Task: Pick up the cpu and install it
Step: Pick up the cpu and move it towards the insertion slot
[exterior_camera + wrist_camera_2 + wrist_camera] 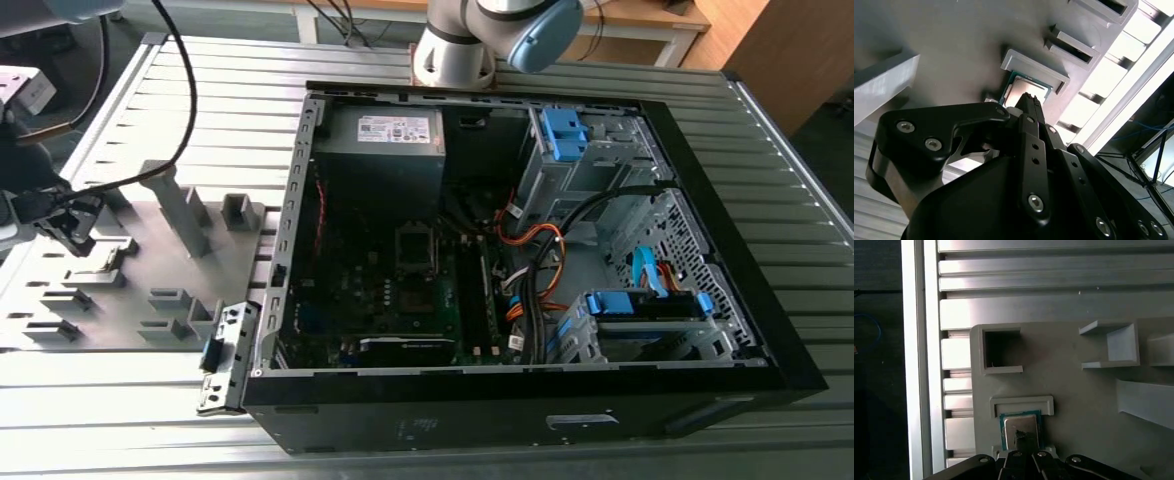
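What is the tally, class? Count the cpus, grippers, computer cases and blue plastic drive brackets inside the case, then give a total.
cpu: 1
gripper: 1
computer case: 1
blue drive brackets: 2
Total: 5

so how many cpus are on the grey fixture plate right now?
1. In the first wrist view the cpu lies in a shallow holder on the grey fixture plate, with the gripper right at it. Others could be hidden in pockets out of view.
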